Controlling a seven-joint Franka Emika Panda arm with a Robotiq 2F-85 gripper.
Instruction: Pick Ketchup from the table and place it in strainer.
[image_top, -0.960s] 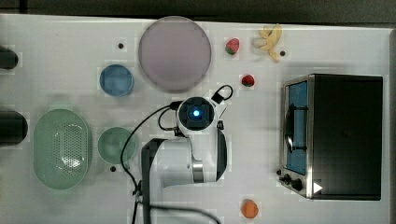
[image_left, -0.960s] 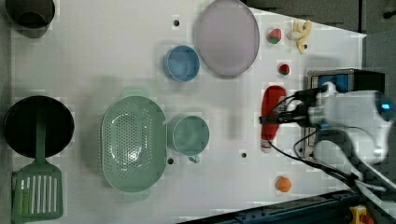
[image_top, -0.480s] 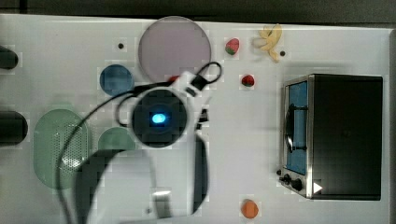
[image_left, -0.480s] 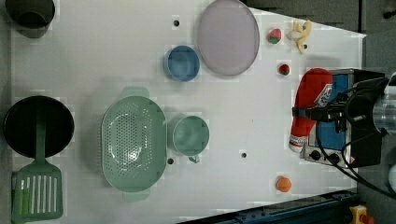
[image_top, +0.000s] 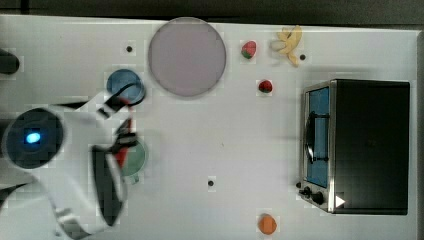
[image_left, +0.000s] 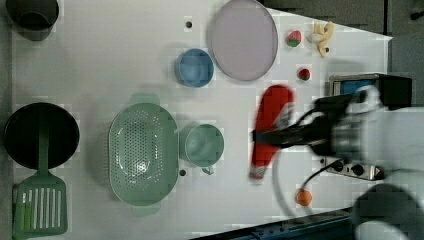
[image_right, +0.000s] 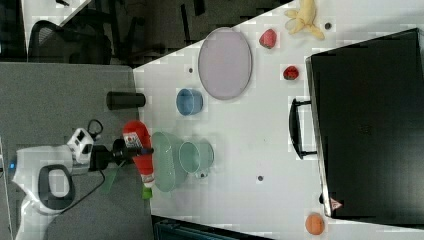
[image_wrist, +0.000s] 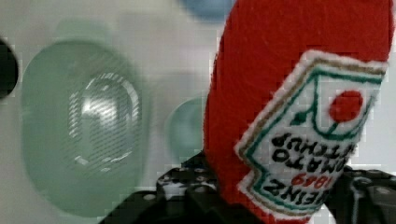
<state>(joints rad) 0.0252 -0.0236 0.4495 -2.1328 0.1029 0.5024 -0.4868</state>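
Ketchup is clamped in the end effector mid-carry at the left view's centre-right, so next it needs lowering into the strainer on the left.

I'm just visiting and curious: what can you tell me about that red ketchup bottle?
The ketchup bottle is red and soft-looking, like plush, with a stitched white tomato-ketchup label and a pale cap end. The gripper clamps its middle and holds it in the air. In the right view it hangs beside the strainer, not yet inside.

Red Ketchup bottle held aloft, pale green oval strainer on table
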